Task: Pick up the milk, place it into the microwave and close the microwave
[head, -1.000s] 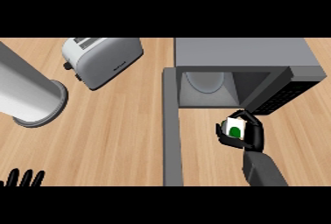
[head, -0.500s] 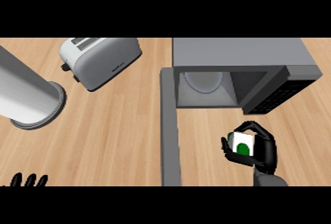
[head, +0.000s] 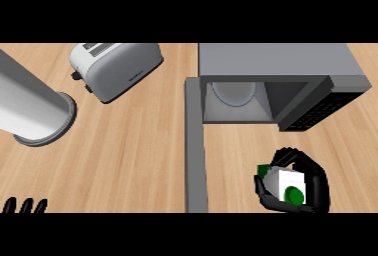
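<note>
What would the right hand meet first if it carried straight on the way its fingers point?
The right hand, holding the milk, points up the picture toward the microwave. It would probably meet its control-panel front first, not the open cavity; height is unclear.

Right hand (head: 306, 186) curled round milk carton (head: 284, 183), low at right, in front of microwave (head: 277, 82). Microwave open, door (head: 195, 145) swung out toward viewer. Toaster (head: 117, 69) upper left; grey cylinder (head: 29, 107) at left edge. Left hand (head: 23, 205) fingertips up, bottom left corner.
</note>
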### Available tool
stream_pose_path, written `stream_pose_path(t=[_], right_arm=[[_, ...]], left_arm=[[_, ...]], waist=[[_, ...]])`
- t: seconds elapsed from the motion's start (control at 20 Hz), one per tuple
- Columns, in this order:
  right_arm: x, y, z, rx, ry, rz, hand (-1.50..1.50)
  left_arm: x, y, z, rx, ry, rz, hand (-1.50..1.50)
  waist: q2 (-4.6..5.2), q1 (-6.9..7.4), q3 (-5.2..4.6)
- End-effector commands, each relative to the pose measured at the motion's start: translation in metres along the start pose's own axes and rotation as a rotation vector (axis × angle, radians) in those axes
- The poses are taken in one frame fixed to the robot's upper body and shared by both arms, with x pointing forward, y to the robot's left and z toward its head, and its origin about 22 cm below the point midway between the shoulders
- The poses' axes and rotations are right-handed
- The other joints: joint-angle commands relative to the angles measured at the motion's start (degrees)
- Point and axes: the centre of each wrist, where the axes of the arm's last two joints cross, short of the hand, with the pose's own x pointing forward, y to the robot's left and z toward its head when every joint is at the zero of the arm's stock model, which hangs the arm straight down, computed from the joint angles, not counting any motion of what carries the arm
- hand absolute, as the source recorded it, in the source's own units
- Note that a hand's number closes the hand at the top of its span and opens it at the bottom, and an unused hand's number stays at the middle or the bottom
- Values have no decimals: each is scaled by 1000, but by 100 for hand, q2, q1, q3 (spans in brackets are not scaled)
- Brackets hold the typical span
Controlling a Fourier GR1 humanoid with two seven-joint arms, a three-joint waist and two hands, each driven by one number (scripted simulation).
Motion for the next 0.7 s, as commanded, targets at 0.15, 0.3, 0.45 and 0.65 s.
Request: stream_pose_path(t=[0.15, 0.3, 0.45, 0.65], right_arm=[[15, 35, -31, -32, -45, 13, 150], [24, 42, -47, -1, -31, 78, 150], [13, 76, -58, -3, -6, 92, 150], [-3, 82, -81, 8, 24, 118, 150]], left_arm=[[-3, 10, 8, -4, 28, -20, -150], [4, 12, 7, -4, 8, -4, -150], [10, 1, 7, 20, 1, -1, -150], [-1, 12, -5, 18, -3, -5, -150]], waist=[[19, 72, 4], [17, 76, 3], [21, 104, 6], [28, 86, 5]])
